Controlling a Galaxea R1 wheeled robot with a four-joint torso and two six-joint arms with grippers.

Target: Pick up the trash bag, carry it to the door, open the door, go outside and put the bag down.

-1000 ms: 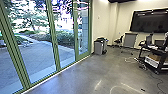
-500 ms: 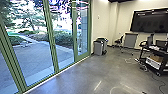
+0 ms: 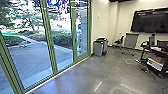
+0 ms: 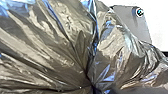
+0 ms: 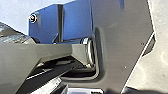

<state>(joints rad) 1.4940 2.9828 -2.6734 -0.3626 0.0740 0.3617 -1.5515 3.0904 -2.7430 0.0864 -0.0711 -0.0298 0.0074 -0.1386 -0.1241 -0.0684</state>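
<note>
Though close, trash bag (image 4: 57, 50) cut off

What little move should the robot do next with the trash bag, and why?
Probably roll a little toward the green-framed glass doors. The trash bag is bunched up close in the left wrist view, and the doors stand across the floor, with the paved yard behind their glass.

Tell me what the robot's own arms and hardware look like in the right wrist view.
A jointed bar in smooth grey ends at a bright, metallic-looking ring. Beside it is a wide dark plate, partly grey, partly bluish, with a round fitting near a corner, dark-centred and pale-rimmed.
</note>
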